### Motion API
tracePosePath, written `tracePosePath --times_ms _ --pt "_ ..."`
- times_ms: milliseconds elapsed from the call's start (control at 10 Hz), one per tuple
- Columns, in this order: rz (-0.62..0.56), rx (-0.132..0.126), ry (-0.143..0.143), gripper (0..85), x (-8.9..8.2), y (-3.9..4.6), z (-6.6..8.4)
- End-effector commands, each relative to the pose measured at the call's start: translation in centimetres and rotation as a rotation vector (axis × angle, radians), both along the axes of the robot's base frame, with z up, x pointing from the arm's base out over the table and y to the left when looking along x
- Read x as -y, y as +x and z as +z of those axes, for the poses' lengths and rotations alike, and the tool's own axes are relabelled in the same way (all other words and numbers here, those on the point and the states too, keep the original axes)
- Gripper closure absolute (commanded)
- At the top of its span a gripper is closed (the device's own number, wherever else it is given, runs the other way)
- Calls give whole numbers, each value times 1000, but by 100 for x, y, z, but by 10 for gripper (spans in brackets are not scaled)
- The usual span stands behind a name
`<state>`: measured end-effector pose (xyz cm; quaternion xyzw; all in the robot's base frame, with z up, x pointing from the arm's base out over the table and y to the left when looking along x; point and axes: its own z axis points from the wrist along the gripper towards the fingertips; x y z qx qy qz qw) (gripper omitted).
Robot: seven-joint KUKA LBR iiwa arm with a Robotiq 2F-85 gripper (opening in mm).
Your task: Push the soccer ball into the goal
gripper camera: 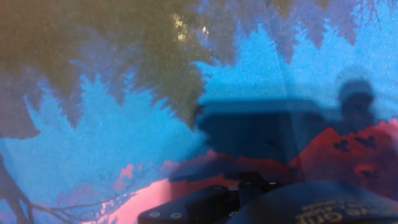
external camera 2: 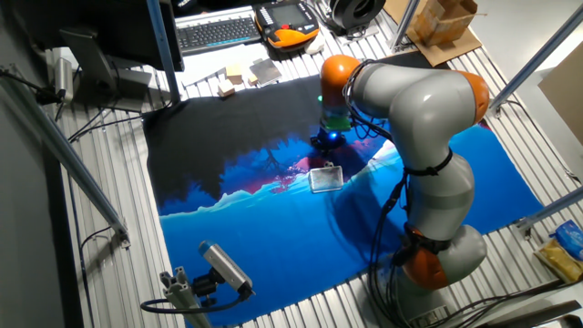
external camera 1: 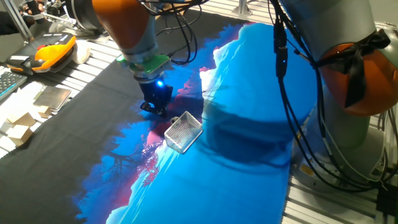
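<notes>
The goal (external camera 1: 183, 132) is a small white wire-mesh box lying on the blue and pink part of the mat; it also shows in the other fixed view (external camera 2: 325, 179). My gripper (external camera 1: 155, 111) is low over the mat, just up and left of the goal, with a blue light glowing on the hand; the other fixed view shows it too (external camera 2: 328, 139). Its fingers are dark and small, so I cannot tell whether they are open or shut. I cannot make out the soccer ball in any view. The hand view shows only the printed mat and the black underside of the hand.
The printed mat (external camera 1: 249, 81) covers the table. A keyboard (external camera 2: 219, 32), an orange pendant (external camera 1: 53, 50) and small cardboard pieces (external camera 1: 25, 121) lie beyond the mat's far edge. The arm's grey base (external camera 2: 437, 246) and cables stand at the mat's side.
</notes>
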<state>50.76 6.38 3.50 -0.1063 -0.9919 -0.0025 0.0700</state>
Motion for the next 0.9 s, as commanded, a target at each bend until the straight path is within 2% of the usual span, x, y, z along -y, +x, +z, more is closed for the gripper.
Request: tracePosePath --times_ms 0,300,600,700,800 --pt "-4 0 4 850 -1 2 0" --pt "-30 -9 8 850 -1 2 0" --pt "-62 -14 31 850 -1 2 0" --pt "-58 -11 24 850 -1 2 0" --pt "-60 4 -1 850 -1 2 0"
